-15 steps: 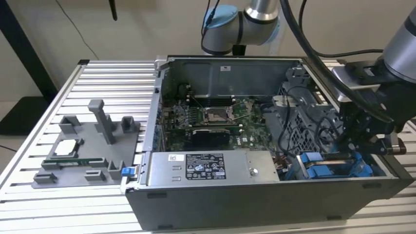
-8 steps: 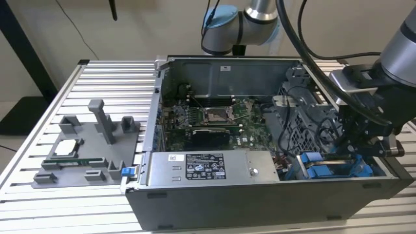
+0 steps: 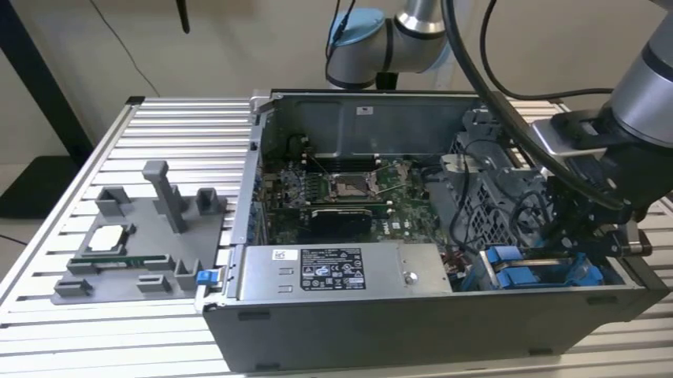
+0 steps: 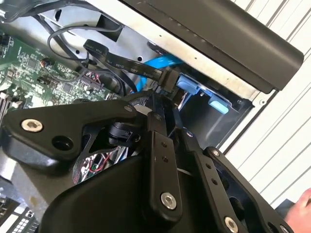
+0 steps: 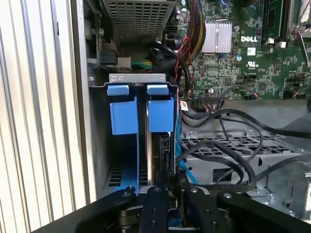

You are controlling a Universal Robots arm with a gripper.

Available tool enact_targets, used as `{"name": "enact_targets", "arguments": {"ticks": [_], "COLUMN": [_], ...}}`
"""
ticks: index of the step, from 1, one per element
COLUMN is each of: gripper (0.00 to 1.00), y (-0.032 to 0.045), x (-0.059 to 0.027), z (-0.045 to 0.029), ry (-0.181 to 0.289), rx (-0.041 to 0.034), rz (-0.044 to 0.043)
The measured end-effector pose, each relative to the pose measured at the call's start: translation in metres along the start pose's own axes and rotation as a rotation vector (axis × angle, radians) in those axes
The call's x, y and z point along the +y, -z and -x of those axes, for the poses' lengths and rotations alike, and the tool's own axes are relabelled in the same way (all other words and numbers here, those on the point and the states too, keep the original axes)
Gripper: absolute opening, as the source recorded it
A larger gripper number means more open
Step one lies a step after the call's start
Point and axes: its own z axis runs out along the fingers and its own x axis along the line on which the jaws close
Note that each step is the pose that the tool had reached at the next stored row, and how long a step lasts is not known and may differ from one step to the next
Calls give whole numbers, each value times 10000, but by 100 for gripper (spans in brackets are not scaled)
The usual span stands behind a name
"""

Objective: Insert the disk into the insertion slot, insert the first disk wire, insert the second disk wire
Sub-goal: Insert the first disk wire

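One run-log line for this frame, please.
disk: in insertion slot | gripper: shut on black wire connector | location: drive cage

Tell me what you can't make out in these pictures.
First wrist view: body of the one blue-ended drive, hidden inside the drive cage.
Second wrist view: where the black connector plugs in, blocked by the gripper; a hand, cut by the edge.
Exterior view: the gripper's contact point, behind the arm.

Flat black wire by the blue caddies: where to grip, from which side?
Probably its rigid connector, across the flat faces; the ribbon looks limp. Come from the case's open side: the case wall blocks the other.
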Motion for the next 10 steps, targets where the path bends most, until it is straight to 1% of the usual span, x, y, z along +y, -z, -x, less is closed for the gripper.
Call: {"name": "enact_targets", "arguments": {"ticks": [4,10], "gripper": [0,0], "y": [-10,-31], "x": [1,3], "z": [1,0], "ry": [0,4], "rx": [-1,-1], "rz": [-5,-42]}}
